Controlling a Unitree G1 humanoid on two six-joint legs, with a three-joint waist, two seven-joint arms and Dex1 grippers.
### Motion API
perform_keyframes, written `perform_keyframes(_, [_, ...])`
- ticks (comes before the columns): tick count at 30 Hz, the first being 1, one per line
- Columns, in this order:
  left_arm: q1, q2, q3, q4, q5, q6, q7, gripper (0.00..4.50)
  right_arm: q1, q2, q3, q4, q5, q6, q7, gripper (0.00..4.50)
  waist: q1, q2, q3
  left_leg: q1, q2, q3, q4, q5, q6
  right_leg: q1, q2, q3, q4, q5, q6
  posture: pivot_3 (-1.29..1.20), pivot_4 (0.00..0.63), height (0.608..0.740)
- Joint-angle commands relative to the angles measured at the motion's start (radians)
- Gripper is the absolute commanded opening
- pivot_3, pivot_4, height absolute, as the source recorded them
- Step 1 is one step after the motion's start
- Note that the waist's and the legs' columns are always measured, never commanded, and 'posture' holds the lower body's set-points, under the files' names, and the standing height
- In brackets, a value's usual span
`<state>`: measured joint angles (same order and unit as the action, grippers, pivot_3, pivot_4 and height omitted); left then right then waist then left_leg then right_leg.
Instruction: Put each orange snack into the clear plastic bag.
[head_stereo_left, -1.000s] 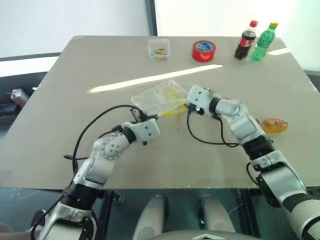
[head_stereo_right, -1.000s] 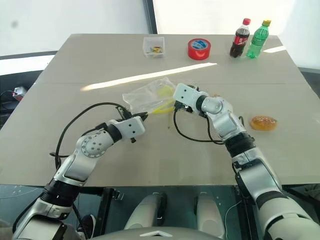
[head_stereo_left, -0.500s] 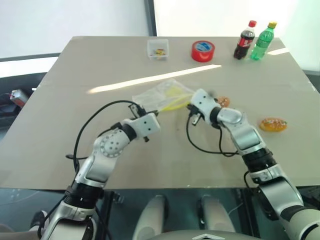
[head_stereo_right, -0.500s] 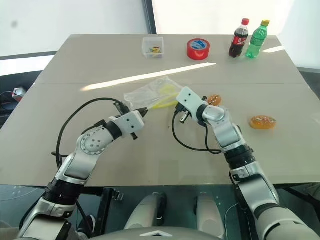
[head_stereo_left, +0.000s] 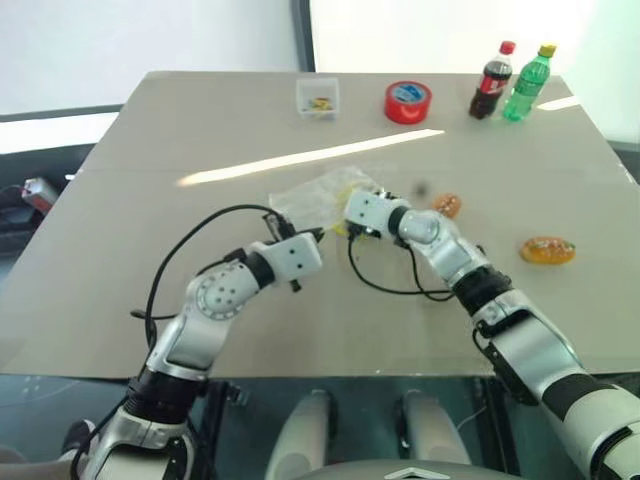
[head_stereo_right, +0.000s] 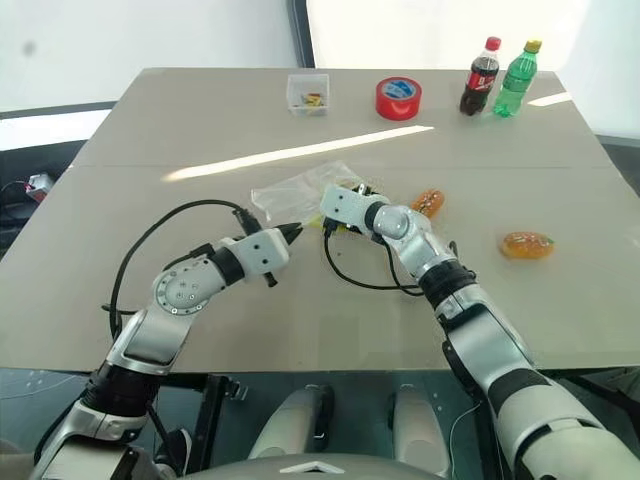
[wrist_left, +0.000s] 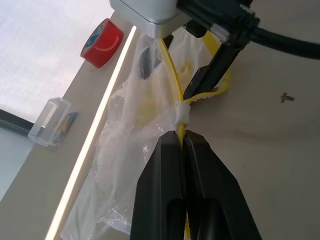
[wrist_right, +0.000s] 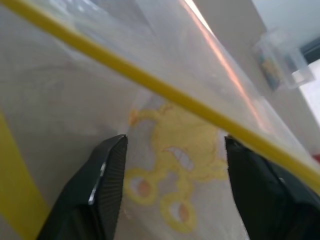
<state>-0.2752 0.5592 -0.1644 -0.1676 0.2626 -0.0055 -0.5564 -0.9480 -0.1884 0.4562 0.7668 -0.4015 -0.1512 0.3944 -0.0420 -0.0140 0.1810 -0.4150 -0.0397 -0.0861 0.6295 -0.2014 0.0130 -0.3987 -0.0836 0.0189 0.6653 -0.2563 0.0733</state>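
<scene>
The clear plastic bag (head_stereo_left: 322, 192) lies crumpled mid-table, its yellow strip (wrist_left: 176, 82) toward me. My left gripper (wrist_left: 181, 142) is shut on that strip and holds the edge slightly off the table. My right gripper (wrist_right: 175, 141) is open at the bag's edge. One of its fingers (wrist_left: 145, 62) shows through the plastic film and the other lies outside by the strip. It holds nothing. One orange snack (head_stereo_left: 447, 205) lies on the table just right of the right gripper (head_stereo_left: 340, 222). A second orange snack (head_stereo_left: 547, 250) lies farther right.
At the far edge stand a small clear box (head_stereo_left: 317, 97), a red tape roll (head_stereo_left: 407, 101), a cola bottle (head_stereo_left: 490, 82) and a green bottle (head_stereo_left: 526, 84). Black cables loop from both wrists over the table in front of the bag.
My right gripper has swung left from beside the nearer snack to the bag's yellow edge. The snack it hid now lies in plain view. The left gripper keeps its hold.
</scene>
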Motion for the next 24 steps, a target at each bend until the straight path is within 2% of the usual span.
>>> perform_keyframes(1, [-0.028, -0.016, 0.036, -0.037, 0.0, 0.039, 0.034, 0.0, -0.045, -0.037, 0.073, 0.022, -0.104, -0.221, -0.069, 4.46, -0.001, 0.0, 0.0, 0.0, 0.0, 0.0, 0.0, 0.0, 0.0, -0.001, 0.0, 0.0, 0.0, 0.0, 0.0, 0.0, 0.15, 0.74])
perform_keyframes(5, [-0.057, -0.045, 0.05, -0.027, -0.006, 0.106, 0.058, 0.0, -0.018, -0.094, 0.106, -0.018, -0.152, -0.357, -0.072, 4.46, -0.001, 0.0, 0.0, 0.0, 0.0, 0.0, 0.0, 0.0, 0.0, -0.001, 0.0, 0.0, 0.0, 0.0, 0.0, 0.0, 0.15, 0.74])
perform_keyframes(8, [-0.071, -0.059, 0.049, -0.018, -0.007, 0.132, 0.068, 0.0, 0.013, -0.124, 0.084, -0.063, -0.134, -0.381, -0.045, 4.46, 0.0, 0.0, 0.0, 0.0, 0.0, 0.0, 0.0, 0.0, 0.0, 0.0, 0.0, 0.0, 0.0, 0.0, 0.0, 0.0, 0.15, 0.74])
perform_keyframes(15, [-0.084, -0.067, 0.039, 0.008, 0.008, 0.142, 0.083, 0.0, 0.2, -0.185, -0.107, -0.411, 0.136, -0.215, 0.123, 4.46, 0.001, 0.0, 0.0, 0.0, 0.0, 0.0, 0.0, 0.0, 0.0, 0.0, 0.0, 0.0, 0.0, 0.0, 0.0, 0.0, 0.15, 0.74])
perform_keyframes(19, [-0.087, -0.069, 0.034, 0.019, 0.009, 0.133, 0.088, 0.0, 0.314, -0.191, -0.264, -0.583, 0.236, 0.121, 0.107, 4.46, 0.007, 0.0, 0.0, 0.0, 0.0, -0.001, 0.001, 0.0, 0.0, 0.001, 0.0, 0.0, 0.0, 0.0, 0.0, 0.0, 0.15, 0.74])
perform_keyframes(22, [-0.089, -0.071, 0.031, 0.028, 0.01, 0.126, 0.093, 0.0, 0.381, -0.123, -0.379, -0.733, 0.343, 0.412, 0.058, 4.46, 0.01, 0.0, 0.0, 0.0, 0.002, -0.001, 0.002, 0.0, 0.0, 0.001, 0.0, -0.001, 0.001, 0.0, 0.0, 0.0, 0.15, 0.74])
perform_keyframes(24, [-0.092, -0.073, 0.028, 0.036, 0.013, 0.119, 0.096, 0.0, 0.409, -0.044, -0.442, -0.837, 0.357, 0.614, -0.045, 4.46, 0.005, 0.0, 0.0, 0.0, 0.001, 0.0, 0.001, 0.0, 0.0, 0.001, 0.0, 0.0, 0.001, 0.0, 0.0, 0.0, 0.15, 0.74])
